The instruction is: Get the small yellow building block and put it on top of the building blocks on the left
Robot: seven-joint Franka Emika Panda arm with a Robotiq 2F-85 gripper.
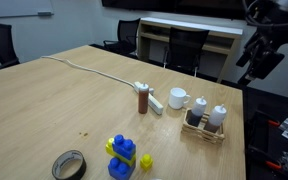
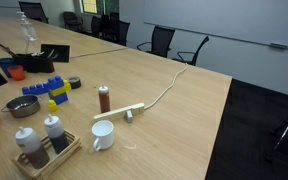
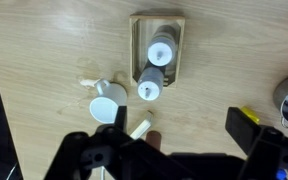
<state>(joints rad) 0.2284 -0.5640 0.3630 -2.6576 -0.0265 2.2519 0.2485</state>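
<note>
The small yellow block (image 1: pixel 146 161) lies on the wooden table just beside a stack of blue and yellow building blocks (image 1: pixel 121 157). Both also show in an exterior view, the small block (image 2: pixel 52 104) in front of the stack (image 2: pixel 46 90). My gripper (image 1: pixel 256 60) hangs high above the table's far side, well away from the blocks. In the wrist view the gripper (image 3: pixel 179 135) is open and empty, and a bit of yellow block (image 3: pixel 249 113) peeks out by one finger.
A brown bottle (image 1: pixel 143 100), a white power strip (image 1: pixel 156 102) with its cable, a white mug (image 1: pixel 178 98) and a wooden tray with two shakers (image 1: pixel 206 122) stand mid-table. A tape roll (image 1: pixel 69 165) lies near the blocks. A metal bowl (image 2: pixel 22 106) sits by the stack.
</note>
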